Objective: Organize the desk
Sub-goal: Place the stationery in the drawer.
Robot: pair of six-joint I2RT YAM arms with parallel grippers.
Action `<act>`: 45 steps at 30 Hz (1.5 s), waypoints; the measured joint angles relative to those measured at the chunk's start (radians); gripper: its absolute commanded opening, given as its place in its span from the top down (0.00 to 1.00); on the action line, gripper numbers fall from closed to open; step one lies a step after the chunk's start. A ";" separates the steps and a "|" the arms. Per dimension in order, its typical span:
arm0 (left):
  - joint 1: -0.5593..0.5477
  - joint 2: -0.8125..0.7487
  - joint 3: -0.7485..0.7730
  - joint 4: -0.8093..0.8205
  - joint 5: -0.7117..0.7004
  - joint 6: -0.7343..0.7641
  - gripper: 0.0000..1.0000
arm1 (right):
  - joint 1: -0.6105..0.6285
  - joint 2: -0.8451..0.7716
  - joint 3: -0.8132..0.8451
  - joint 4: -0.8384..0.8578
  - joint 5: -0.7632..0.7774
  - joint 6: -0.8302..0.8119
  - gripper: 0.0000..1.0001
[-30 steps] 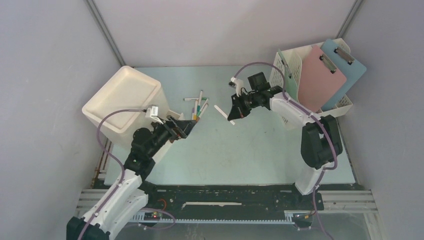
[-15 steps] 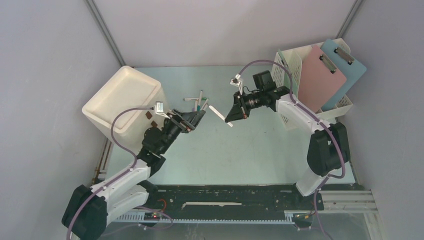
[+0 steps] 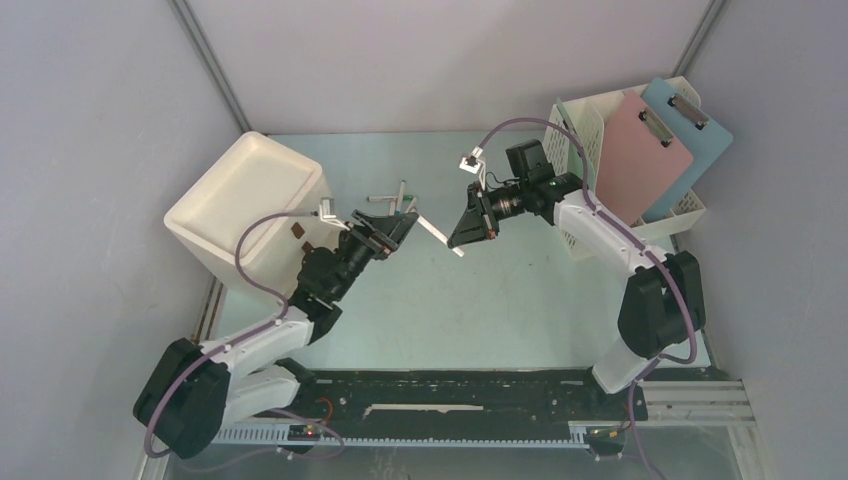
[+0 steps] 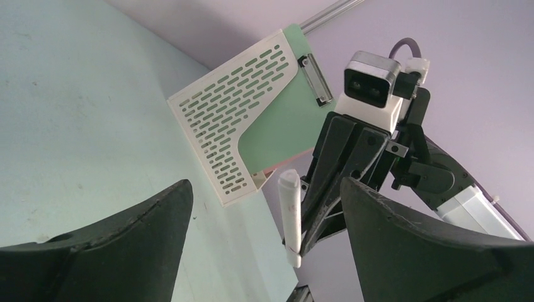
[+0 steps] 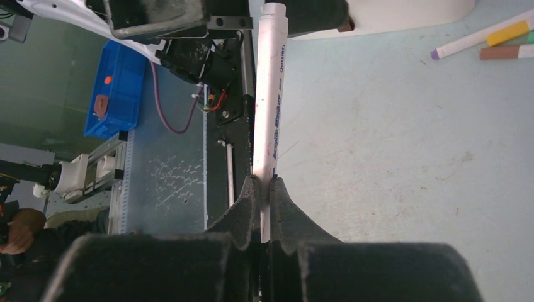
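My right gripper (image 3: 459, 240) is shut on one end of a white marker (image 3: 436, 229) and holds it above the pale mint-green desk (image 3: 480, 300). In the right wrist view the marker (image 5: 269, 107) sticks out from the closed jaws (image 5: 263, 185) toward my left gripper. My left gripper (image 3: 400, 222) is open and empty, just left of the marker's free end. In the left wrist view the marker (image 4: 289, 214) stands between and beyond my open left gripper (image 4: 264, 189), apart from both fingers.
Several loose markers (image 3: 392, 202) lie on the desk behind my left gripper. A white box-shaped bin (image 3: 245, 195) stands at the left. A white perforated file rack (image 3: 585, 135) with pink, blue and green clipboards stands at the back right.
My left arm has reached forward and right, bringing its open gripper up to the marker's free end. My right gripper has moved slightly left with the marker still held.
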 measured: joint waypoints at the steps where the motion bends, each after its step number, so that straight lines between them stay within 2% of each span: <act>1: -0.002 0.013 0.007 0.006 -0.002 -0.005 0.09 | 0.002 -0.002 0.000 0.000 -0.004 0.000 1.00; 7: -0.008 0.076 0.043 0.046 -0.001 -0.028 0.15 | 0.013 -0.011 0.000 0.000 -0.024 -0.001 1.00; 15: -0.012 0.156 0.081 0.067 0.016 -0.055 0.29 | 0.024 -0.013 0.000 -0.001 -0.042 -0.003 1.00; 18: -0.014 0.182 0.089 0.081 0.032 -0.068 0.40 | 0.024 -0.017 0.000 -0.002 -0.042 -0.003 1.00; 27: -0.033 0.220 0.124 0.131 0.070 -0.102 0.85 | 0.024 -0.017 -0.003 -0.017 -0.024 -0.005 1.00; 30: -0.037 0.223 0.129 0.137 0.080 -0.109 0.96 | 0.024 -0.017 -0.003 -0.021 -0.012 -0.008 1.00; 31: -0.037 0.223 0.129 0.140 0.084 -0.108 0.99 | 0.024 -0.017 -0.003 -0.021 -0.010 -0.010 0.98; 34: -0.037 0.224 0.129 0.141 0.086 -0.108 1.00 | 0.025 -0.017 -0.003 -0.024 -0.008 -0.016 0.77; 37: -0.037 0.224 0.129 0.139 0.086 -0.106 1.00 | 0.026 -0.017 -0.003 -0.027 -0.008 -0.029 0.62; 41: -0.038 0.218 0.129 0.108 0.085 -0.082 1.00 | 0.029 -0.018 -0.003 -0.029 -0.008 -0.045 0.52; 45: -0.040 0.164 0.129 0.011 0.076 -0.023 1.00 | 0.030 -0.028 -0.003 -0.040 -0.007 -0.060 0.49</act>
